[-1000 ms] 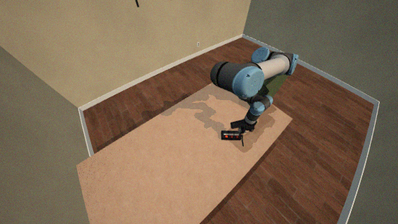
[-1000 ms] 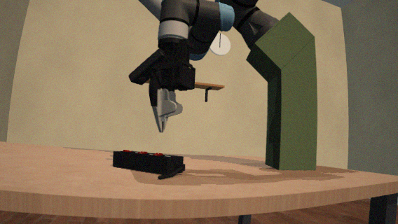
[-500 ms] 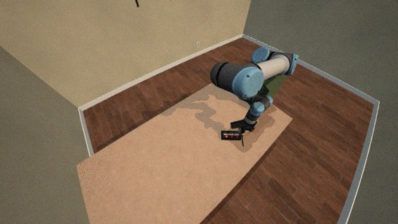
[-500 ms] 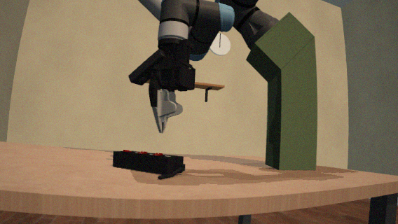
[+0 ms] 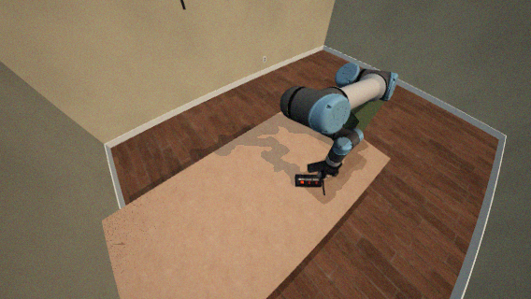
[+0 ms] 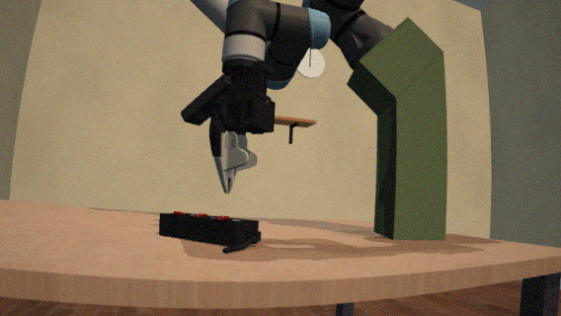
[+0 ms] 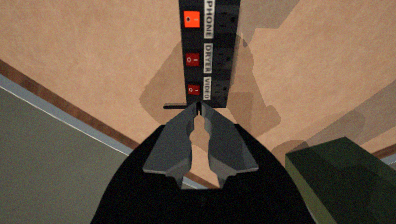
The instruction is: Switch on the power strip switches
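Observation:
The black power strip [image 7: 208, 50] lies right way up on the table, also in the top and exterior views [image 5: 308, 180] [image 6: 208, 228]. In the wrist view it has three red switches labelled PHONE [image 7: 191, 19], DRYER [image 7: 192, 59] and VIDEO [image 7: 194, 89]. The PHONE switch looks brighter than the other two. My gripper [image 7: 198, 102] is shut and empty. It hangs a little above the strip's VIDEO end, as the side view shows [image 6: 226, 189]. A short black cord stub [image 6: 240, 243] sticks out at that end.
The green robot pedestal [image 6: 410, 133] stands on the table to the right of the strip. The table edge runs close behind the gripper in the wrist view. A small wall shelf [image 6: 294, 121] is far behind.

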{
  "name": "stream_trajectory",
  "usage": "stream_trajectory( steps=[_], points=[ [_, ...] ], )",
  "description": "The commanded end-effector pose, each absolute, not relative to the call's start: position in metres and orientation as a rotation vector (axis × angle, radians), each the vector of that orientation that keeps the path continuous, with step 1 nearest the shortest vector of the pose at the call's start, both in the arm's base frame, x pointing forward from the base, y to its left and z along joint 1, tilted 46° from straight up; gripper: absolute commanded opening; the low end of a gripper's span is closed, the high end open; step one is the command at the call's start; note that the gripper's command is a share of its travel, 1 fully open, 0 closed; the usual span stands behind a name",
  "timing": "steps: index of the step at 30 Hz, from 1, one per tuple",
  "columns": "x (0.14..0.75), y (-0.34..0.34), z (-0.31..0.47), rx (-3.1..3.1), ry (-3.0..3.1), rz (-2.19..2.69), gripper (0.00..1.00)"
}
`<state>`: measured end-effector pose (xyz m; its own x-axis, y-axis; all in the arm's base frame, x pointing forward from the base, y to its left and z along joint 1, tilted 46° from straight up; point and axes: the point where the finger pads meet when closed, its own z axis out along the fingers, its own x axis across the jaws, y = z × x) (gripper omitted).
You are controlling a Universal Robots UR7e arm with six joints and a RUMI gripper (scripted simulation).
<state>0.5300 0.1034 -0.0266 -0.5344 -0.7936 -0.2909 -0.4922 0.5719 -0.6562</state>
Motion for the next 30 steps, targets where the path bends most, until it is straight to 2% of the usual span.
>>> stream_trajectory(
  steps=[1,30],
  points=[
    [0.535,0.102,-0.031,-1.023,2.230,-0.687,0.00],
    [0.553,0.097,-0.049,-1.023,2.230,-0.687,0.00]
  ],
)
